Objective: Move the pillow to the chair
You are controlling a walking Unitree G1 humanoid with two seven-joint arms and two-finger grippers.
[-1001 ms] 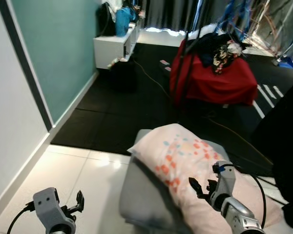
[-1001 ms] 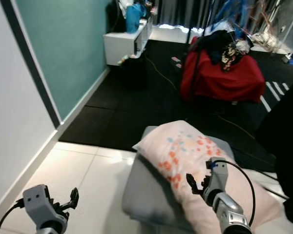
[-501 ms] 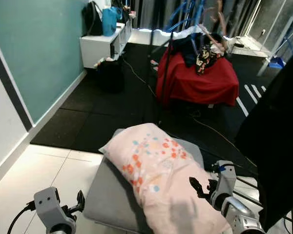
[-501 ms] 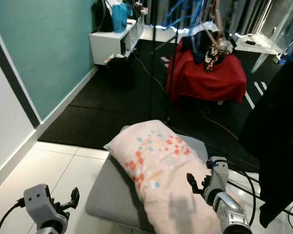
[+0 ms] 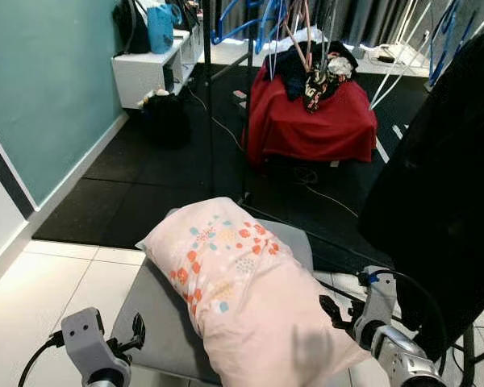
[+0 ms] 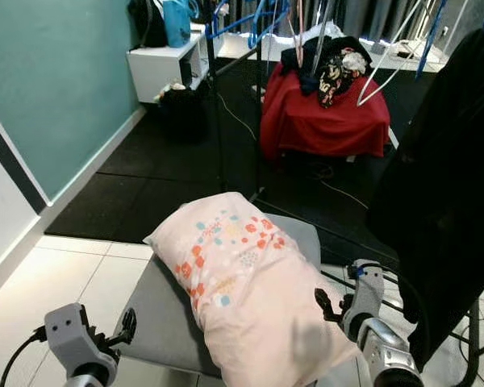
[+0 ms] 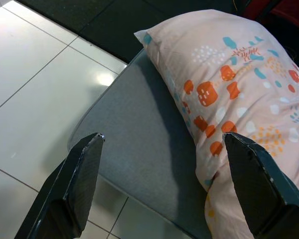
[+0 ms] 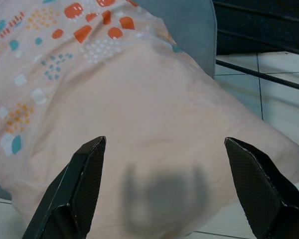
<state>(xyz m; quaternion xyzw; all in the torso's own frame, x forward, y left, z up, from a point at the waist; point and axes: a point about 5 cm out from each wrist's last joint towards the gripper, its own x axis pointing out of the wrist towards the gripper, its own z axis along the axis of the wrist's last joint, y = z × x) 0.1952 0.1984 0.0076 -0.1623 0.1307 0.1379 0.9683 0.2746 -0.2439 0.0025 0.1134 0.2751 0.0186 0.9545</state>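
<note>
Swung round toward the red-draped table (image 5: pixel 310 121) and black garment (image 5: pixel 444 185) since a second ago, camera and grippers together, with pink patterned pillow (image 5: pixel 242 302) lying as before on the grey chair seat (image 5: pixel 157 322). Left gripper (image 5: pixel 135 332) low by the seat's front corner, fingers spread wide, holding nothing. Right gripper (image 5: pixel 335 310) just beside the pillow's near end, fingers likewise apart.
</note>
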